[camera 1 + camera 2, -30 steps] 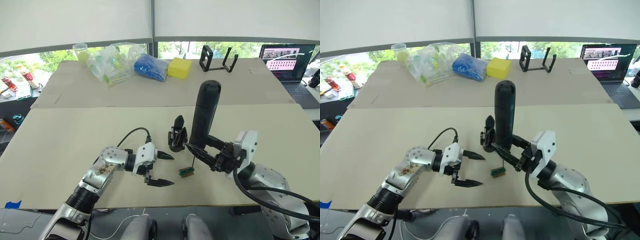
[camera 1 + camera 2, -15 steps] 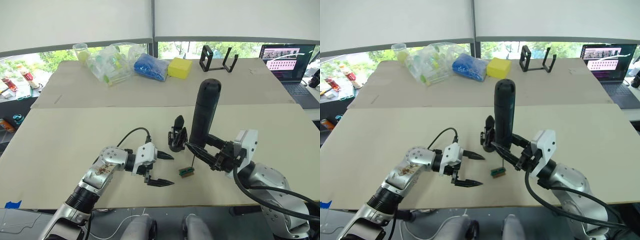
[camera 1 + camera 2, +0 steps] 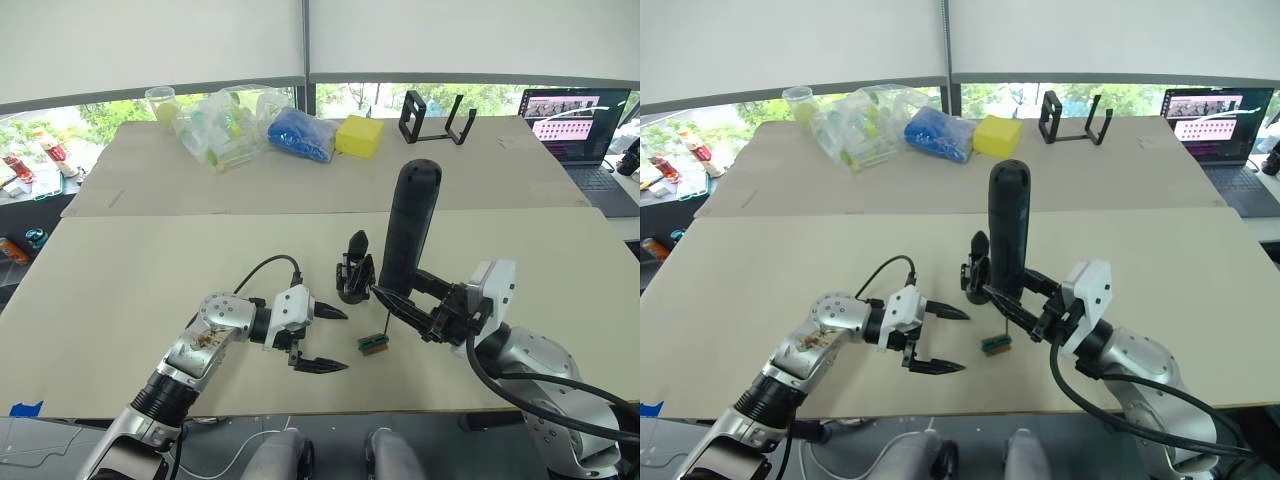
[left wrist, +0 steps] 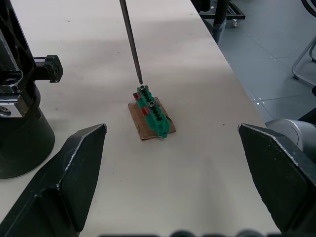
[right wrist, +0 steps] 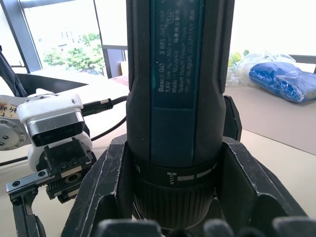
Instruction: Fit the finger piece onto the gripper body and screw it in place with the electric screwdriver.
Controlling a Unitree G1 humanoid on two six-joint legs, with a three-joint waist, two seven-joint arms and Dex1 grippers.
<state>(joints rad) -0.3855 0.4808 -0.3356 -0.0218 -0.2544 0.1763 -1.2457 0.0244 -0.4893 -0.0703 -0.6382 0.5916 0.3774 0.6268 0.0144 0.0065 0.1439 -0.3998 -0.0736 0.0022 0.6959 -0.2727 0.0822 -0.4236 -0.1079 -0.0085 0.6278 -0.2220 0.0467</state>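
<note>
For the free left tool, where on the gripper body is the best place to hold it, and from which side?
Grip the rounded base of the gripper body, low down, approaching from the robot's left with the open left tool. It stands upright with its prong pointing up, and the electric screwdriver in the right tool crowds its other side.

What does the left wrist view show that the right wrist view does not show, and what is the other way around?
Left wrist view: the screwdriver's thin metal bit with its tip on the small green block, which lies on a brown scrap.

Right wrist view: the electric screwdriver body with its printed label, clamped in the right gripper; the blue bag behind.

Both: the beige table and parts of the same screwdriver.
</note>
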